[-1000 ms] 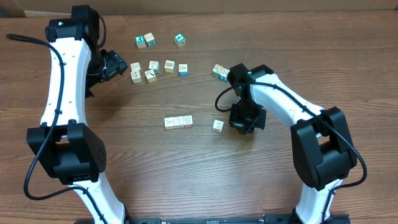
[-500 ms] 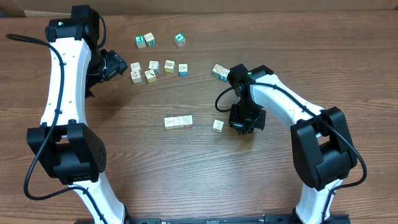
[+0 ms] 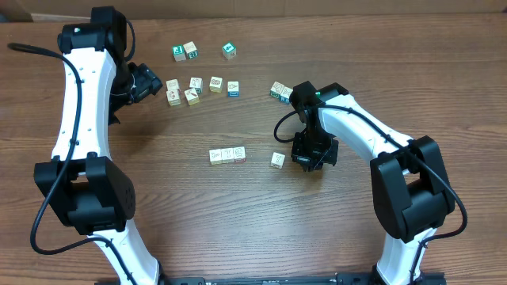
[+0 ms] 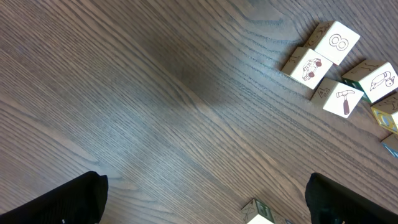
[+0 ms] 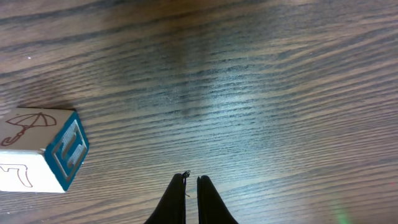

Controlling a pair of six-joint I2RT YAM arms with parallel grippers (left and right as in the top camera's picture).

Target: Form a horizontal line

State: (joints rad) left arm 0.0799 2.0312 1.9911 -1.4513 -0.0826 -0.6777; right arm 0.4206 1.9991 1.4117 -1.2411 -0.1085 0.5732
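We find the horizontal line (image 3: 227,155), three pale cubes touching side to side, mid-counter (image 3: 198,214). A loose umbrella cube (image 3: 277,160) lies apart, to its right. The right pincer (image 5: 191,185), pressed together and empty, sits beside that cube. The left pincer (image 4: 202,183) is spread wide near the far cubes (image 3: 194,87).

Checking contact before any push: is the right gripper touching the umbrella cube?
Apart. The right wrist view shows a clear gap between the closed right gripper and the umbrella cube, which sits well off to the side.
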